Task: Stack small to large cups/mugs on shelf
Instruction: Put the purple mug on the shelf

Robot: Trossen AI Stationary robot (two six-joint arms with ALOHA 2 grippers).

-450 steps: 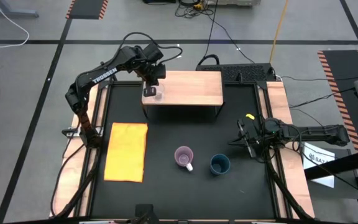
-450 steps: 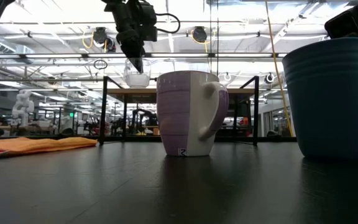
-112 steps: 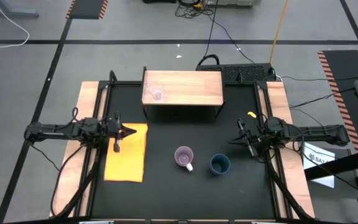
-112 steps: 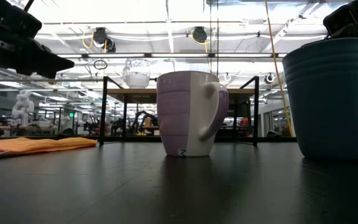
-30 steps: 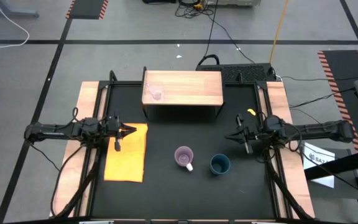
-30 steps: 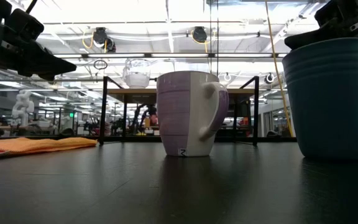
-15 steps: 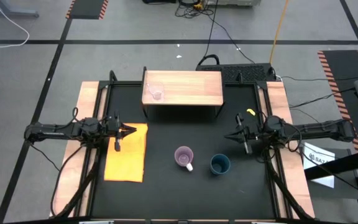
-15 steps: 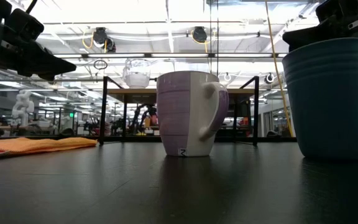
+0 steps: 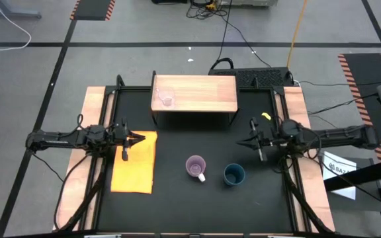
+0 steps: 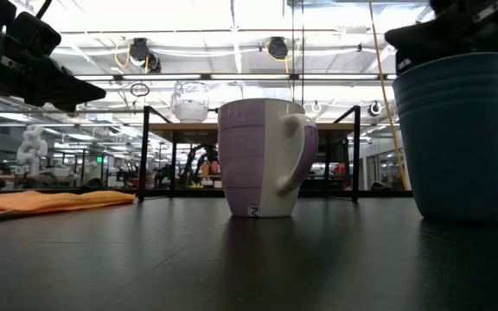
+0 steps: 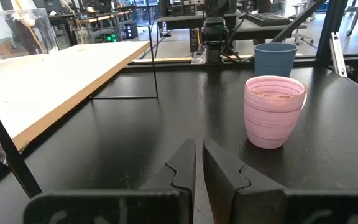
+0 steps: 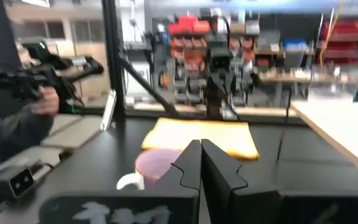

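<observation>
The light purple mug (image 9: 195,166) stands upright on the table (image 9: 177,205), just ahead of the right tool (image 9: 252,141), whose fingers are closed on nothing. It looks rigid, glazed and rather heavy, so a hold across the rim wall seems safer than the pale handle. The left tool (image 9: 132,139), also closed and empty, waits over the yellow mat (image 9: 134,165).

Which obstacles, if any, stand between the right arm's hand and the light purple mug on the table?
None that shows, so probably yes. The right hand hovers shut, with bare table between it and the purple mug. The teal cup stands nearby, off to the side.
</observation>
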